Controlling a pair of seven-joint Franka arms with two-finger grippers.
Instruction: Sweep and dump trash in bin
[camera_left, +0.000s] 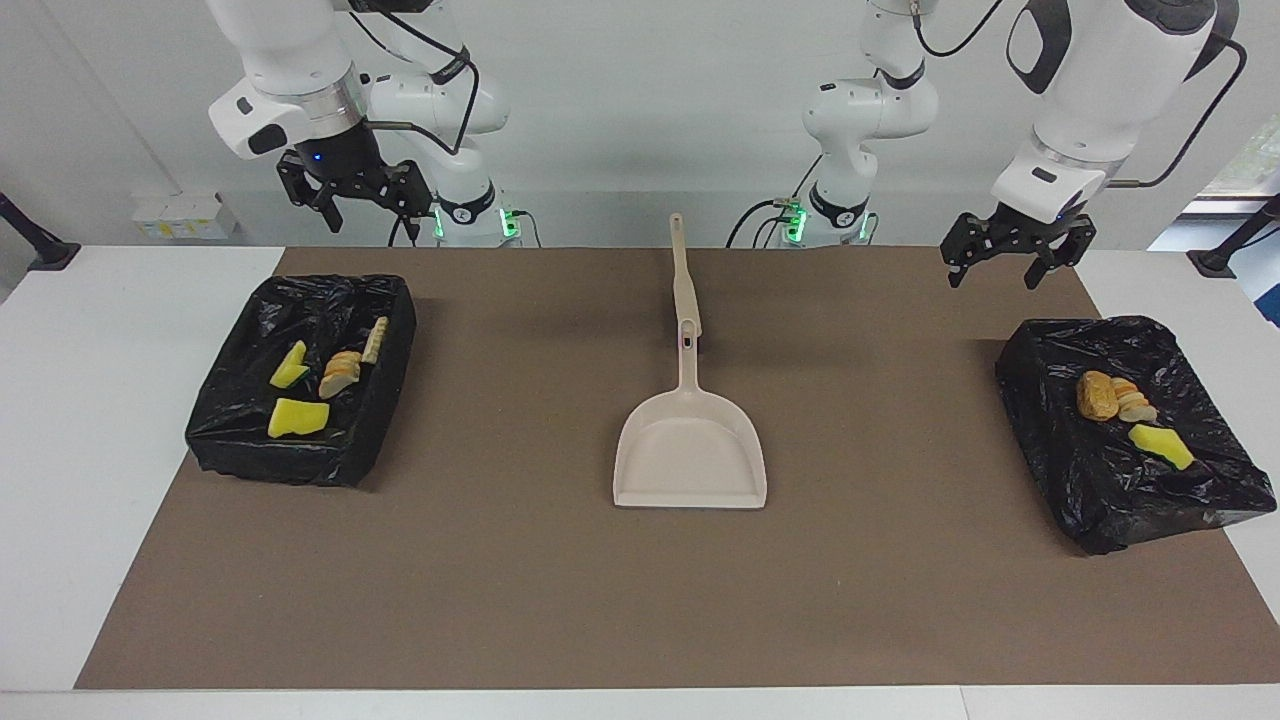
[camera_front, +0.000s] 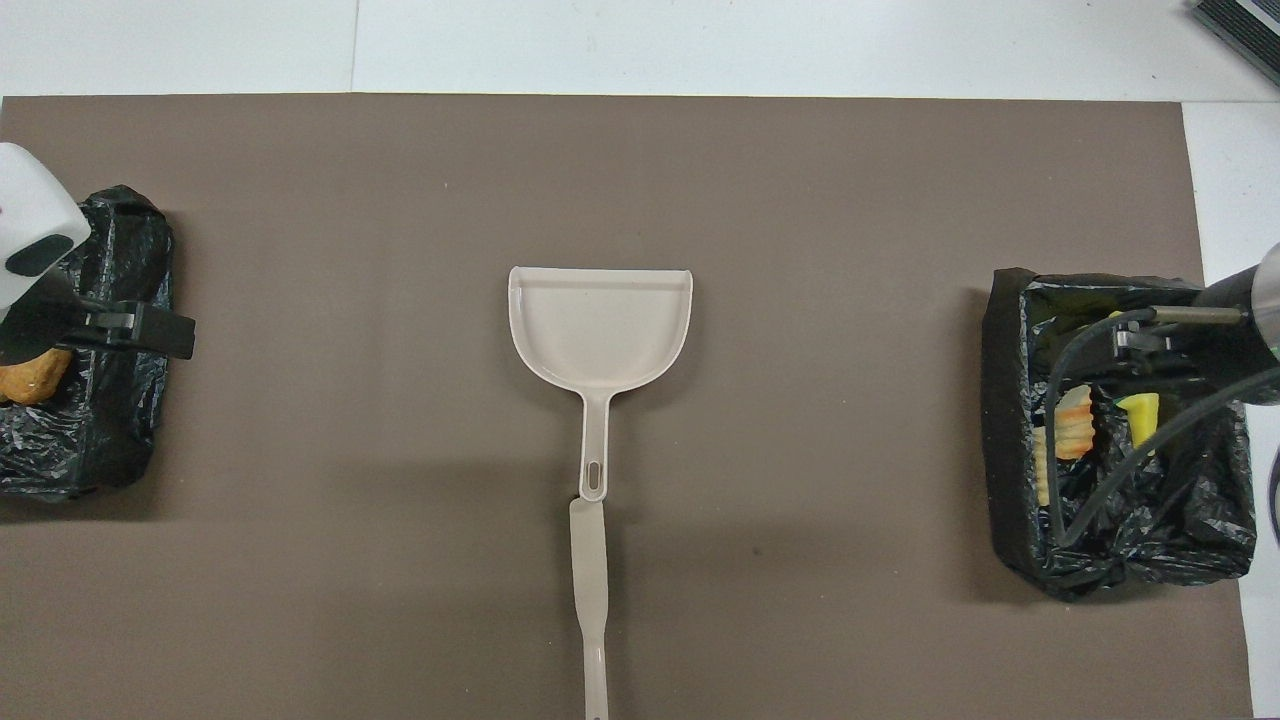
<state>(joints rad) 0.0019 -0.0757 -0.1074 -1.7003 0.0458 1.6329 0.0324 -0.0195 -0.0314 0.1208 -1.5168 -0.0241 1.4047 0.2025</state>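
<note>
Both empty grippers, left (camera_left: 1018, 262) and right (camera_left: 362, 195), hang with fingers apart, flat beige plastic dustpan (camera_left: 690, 450) at six o'clock between black-lined bins (camera_left: 300, 440) holding yellow-and-brown trash (camera_left: 297, 418).

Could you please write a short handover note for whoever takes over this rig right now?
Left end effector: open, empty, raised near the bin at its end.
Right end effector: open, empty, waiting above the other bin.
Trash: all visible pieces lie in the two bins.
Dustpan: empty, mid-mat, with the brush at its handle, nearer the robots.
Done: mat shows no loose trash.
Left: apparently nothing.
</note>
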